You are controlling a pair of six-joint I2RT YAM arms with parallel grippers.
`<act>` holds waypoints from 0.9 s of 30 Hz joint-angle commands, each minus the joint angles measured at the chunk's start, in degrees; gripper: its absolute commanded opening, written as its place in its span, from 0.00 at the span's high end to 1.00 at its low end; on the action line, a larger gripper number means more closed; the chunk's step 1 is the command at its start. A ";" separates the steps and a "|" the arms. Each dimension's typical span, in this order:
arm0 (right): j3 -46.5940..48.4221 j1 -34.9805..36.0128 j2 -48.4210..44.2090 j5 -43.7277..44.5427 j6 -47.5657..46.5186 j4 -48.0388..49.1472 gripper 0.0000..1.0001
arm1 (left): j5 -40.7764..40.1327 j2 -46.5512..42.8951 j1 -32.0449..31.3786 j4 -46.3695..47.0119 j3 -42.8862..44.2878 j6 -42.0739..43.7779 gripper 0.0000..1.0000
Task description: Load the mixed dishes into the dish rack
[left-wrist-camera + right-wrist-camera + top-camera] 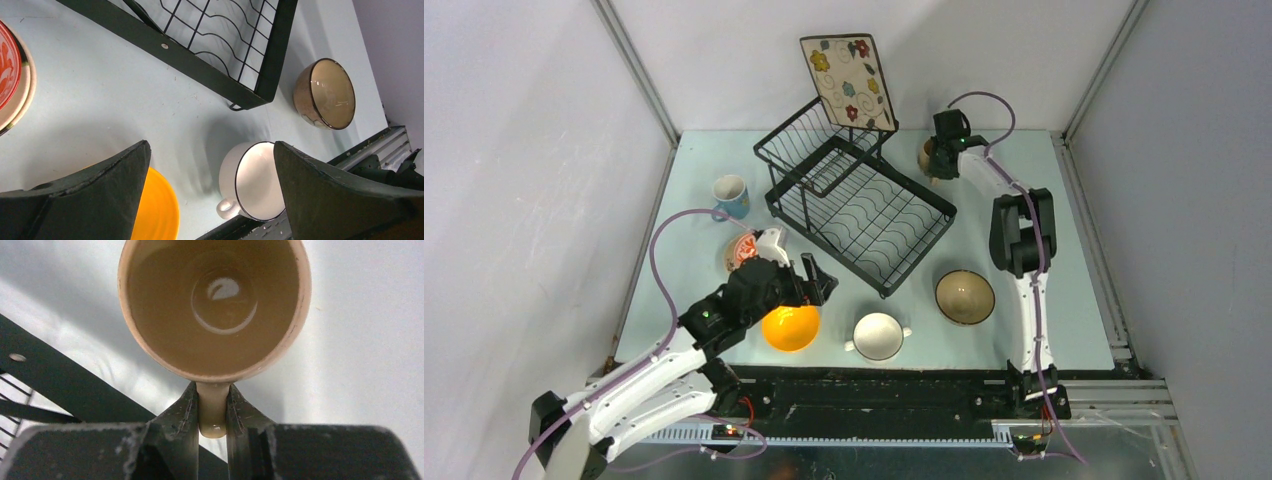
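Dish rack [854, 205] sits slantwise in the middle of the desk [1079, 290], and by my reading only one piece is loaded. The square floral plate [849, 80] stands on edge, leaning, at the far end of the raised basket. The slotted tray section holds nothing.

Seven pieces are left. The beige mug [215, 305] is just beside the rack's far right corner. The right tool [214, 390] is clamped on its handle, though I cannot tell whether the mug is off the desk yet. The blue mug [731, 194] stands left of the rack. Nearer the arms, the red-patterned bowl [746, 248] rests on the cream round plate [728, 257]. The left tool [211, 145] hangs with fingers wide apart, holding nothing, over the orange-yellow bowl [790, 327]. The white two-handled bowl [878, 335] and tan bowl [965, 296] lie in front of the rack.

The desk is pale blue-green and matte. Plain grey-white walls [524, 150] close it in on three sides.
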 commanded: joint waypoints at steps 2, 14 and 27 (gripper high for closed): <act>-1.67 0.06 -15.87 9.43 -4.65 0.92 1.00 | 1.34 -1.19 -0.17 3.16 0.23 -0.49 0.00; -28.89 10.48 -43.47 12.10 -8.15 3.52 1.00 | 2.84 0.46 -0.11 4.30 3.61 0.09 0.00; -55.19 31.03 -70.29 5.58 -14.08 8.29 1.00 | 7.81 10.51 3.67 8.41 14.00 -3.52 0.00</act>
